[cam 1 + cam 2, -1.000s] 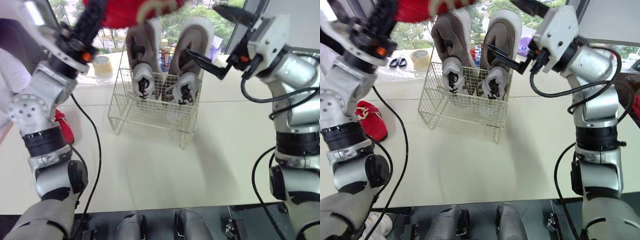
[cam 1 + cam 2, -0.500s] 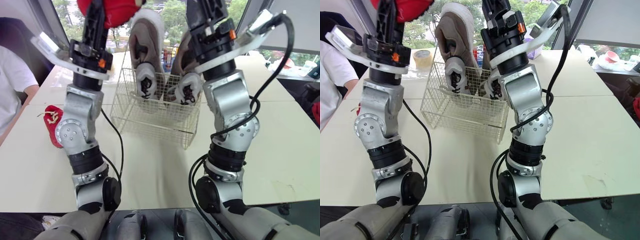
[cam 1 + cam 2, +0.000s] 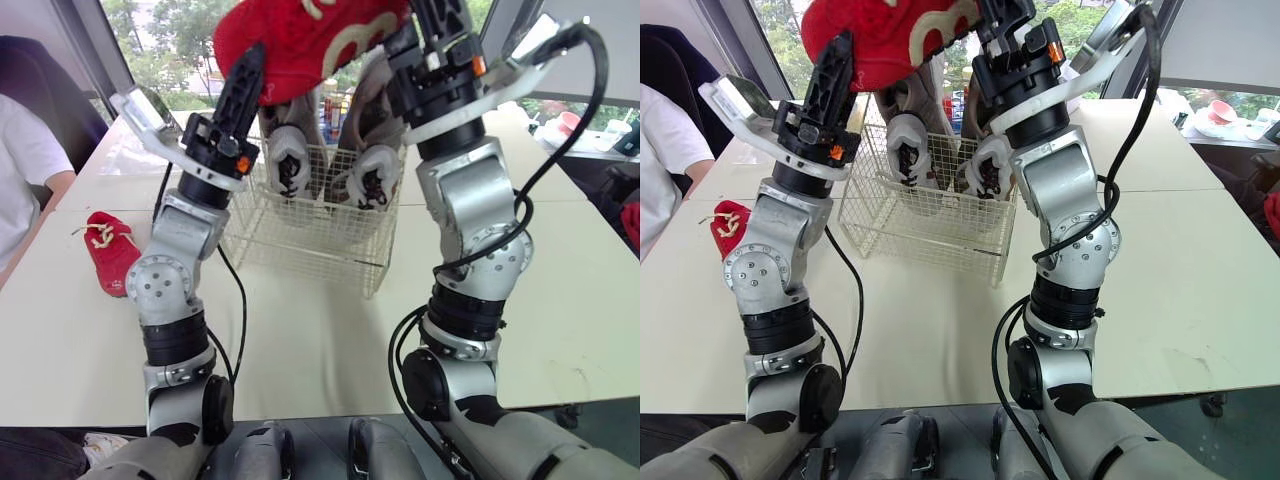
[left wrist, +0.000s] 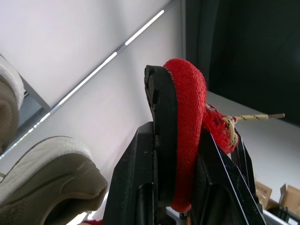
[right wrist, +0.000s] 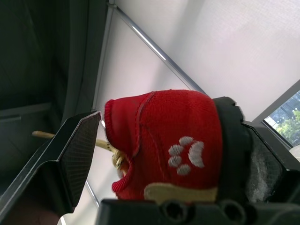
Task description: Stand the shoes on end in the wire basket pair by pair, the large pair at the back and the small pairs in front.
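Right, starting at the left gripper (image 4: 187,140): clamps the red shoe (image 3: 300,35) between sole and upper, high over the wire basket (image 3: 300,225). Meets the right gripper (image 5: 161,117) at the shoe's other end; pressing or merely bracketing, cannot tell. Looks like a handover or a two-handed turn in mid-air, judging by the pose.

Below, in the basket: holds the large pair (image 3: 330,160) on end along the back edge, with the front strip free for the small pairs. Further out, on the table (image 3: 300,340) near its left edge: the second red shoe (image 3: 108,262), lying flat, well apart from the basket. Beyond that edge, a person's white sleeve (image 3: 25,170).

To do it well: keep one firm grip until sure of the other, tip the shoe upright before lowering, aim for the basket's front edge clear of the big soles, and leave room beside it for the partner. Mind the loose lace (image 4: 253,116) on the wire.

From the wrist views: shows the grip itself, the paw print (image 5: 187,150) and that lace. From the head views: gives the basket, the gap in front and the shoe on the table.
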Available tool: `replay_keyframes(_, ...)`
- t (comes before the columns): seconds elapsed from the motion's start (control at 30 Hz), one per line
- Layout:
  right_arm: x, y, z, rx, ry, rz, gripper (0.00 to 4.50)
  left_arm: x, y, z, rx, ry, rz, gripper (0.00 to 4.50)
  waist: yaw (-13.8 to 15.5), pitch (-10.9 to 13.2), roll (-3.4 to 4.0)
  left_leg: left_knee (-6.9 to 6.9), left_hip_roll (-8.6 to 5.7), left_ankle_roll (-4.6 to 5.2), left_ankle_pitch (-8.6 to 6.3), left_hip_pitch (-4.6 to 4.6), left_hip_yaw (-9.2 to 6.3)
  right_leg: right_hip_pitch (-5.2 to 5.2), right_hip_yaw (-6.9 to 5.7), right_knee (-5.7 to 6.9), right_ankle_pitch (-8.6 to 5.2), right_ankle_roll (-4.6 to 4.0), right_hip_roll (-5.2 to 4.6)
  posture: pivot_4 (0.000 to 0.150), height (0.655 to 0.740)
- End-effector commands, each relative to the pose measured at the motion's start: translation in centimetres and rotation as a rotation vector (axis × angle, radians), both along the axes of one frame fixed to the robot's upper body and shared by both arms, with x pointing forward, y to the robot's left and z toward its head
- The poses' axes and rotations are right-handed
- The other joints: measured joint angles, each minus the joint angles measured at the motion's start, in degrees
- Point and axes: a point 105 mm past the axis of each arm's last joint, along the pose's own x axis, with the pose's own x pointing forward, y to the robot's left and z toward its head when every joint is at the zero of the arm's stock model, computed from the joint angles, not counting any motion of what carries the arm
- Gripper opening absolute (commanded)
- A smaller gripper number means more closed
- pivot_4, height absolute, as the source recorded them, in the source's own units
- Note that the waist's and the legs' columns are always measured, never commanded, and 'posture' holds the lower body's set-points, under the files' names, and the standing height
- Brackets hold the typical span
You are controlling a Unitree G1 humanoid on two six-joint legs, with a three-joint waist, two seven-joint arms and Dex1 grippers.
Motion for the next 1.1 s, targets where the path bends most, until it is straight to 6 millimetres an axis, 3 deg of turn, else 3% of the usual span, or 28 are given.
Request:
replay_keyframes(0.03, -1.4, 0.2, 0.9, 0.000, -0.074, 0.011, 3.62, -0.5, -0.6, 0.1, 0.037, -0.021, 0.006, 0.26, 0.0, 0.0, 0.00, 0.00, 0.01, 0.00, 0.00, 0.00, 0.00, 0.00, 0.00, 0.00, 0.00, 0.00, 0.00, 0.150, 0.7400)
replay_keyframes(0.13, -1.6, 0.2, 0.9, -0.008, -0.083, 0.013, 2.28, -0.6, -0.6, 0.0, 0.040, -0.022, 0.009, 0.26, 0.1, 0.0, 0.00, 0.00, 0.01, 0.00, 0.00, -0.02, 0.00, -0.02, 0.00, 0.00, 0.00, 0.00, 0.00, 0.150, 0.7400)
replay_keyframes(0.23, -1.8, 0.1, 0.9, -0.009, -0.087, 0.021, 1.30, -0.5, -0.6, -0.2, 0.070, -0.016, 0.028, 0.26, 0.0, 0.0, 0.00, 0.00, 0.00, 0.00, 0.00, -0.02, 0.00, -0.02, 0.00, -0.01, 0.00, 0.00, 0.00, 0.150, 0.7400)
replay_keyframes(0.37, -1.9, 0.0, 1.0, -0.016, -0.104, 0.024, 1.13, -0.3, -0.4, -2.5, 0.293, -0.001, 0.143, 2.07, -0.2, 0.0, 0.04, -0.03, 0.03, 0.00, 0.00, 0.01, 0.01, -0.04, 0.00, 0.00, 0.00, 0.00, 0.02, 0.150, 0.7400)
replay_keyframes(0.53, -1.9, -1.5, 1.8, -0.013, -0.144, -0.004, 1.13, -1.0, 0.4, -3.7, 0.354, 0.034, 0.278, 4.44, 0.1, 0.0, 0.04, -0.06, 0.06, -0.01, 0.00, -0.02, 0.01, -0.06, 0.00, -0.01, 0.00, -0.01, 0.02, 0.150, 0.7400)
replay_keyframes(0.63, -1.9, -2.8, 2.2, -0.053, -0.183, -0.045, 1.13, -1.7, 0.4, -4.3, 0.362, 0.063, 0.318, 4.44, 0.2, 0.0, 0.04, -0.05, -0.01, 0.03, -0.02, -0.06, 0.02, -0.06, 0.01, -0.03, 0.00, -0.01, -0.06, 0.150, 0.7400)
replay_keyframes(0.73, -1.9, -3.8, 2.4, -0.269, -0.282, -0.107, 1.13, -2.9, 0.9, -5.2, 0.422, 0.100, 0.388, 4.44, 0.1, 0.0, 0.04, -0.03, -0.01, 0.06, -0.04, -0.06, 0.01, -0.06, 0.00, -0.06, -0.01, -0.01, -0.07, 0.150, 0.7400)
replay_keyframes(0.93, -2.5, -5.1, -1.3, -0.845, -0.412, -0.117, 1.13, -4.9, 2.5, -7.9, 0.609, 0.170, 0.388, 4.44, 0.0, 0.0, 0.06, -0.07, 0.03, 0.10, -0.07, -0.05, 0.00, -0.10, -0.01, -0.13, -0.03, -0.03, -0.08, 0.150, 0.7400)
replay_keyframes(1.1, -2.0, -5.6, -3.1, -1.067, -0.473, -0.133, 1.13, -5.8, 4.0, -10.2, 0.759, 0.222, 0.375, 4.44, 0.0, 0.0, 0.08, -0.09, 0.10, 0.05, -0.07, 0.05, 0.03, -0.13, -0.01, -0.11, -0.26, -0.40, -0.03, 0.150, 0.7400)
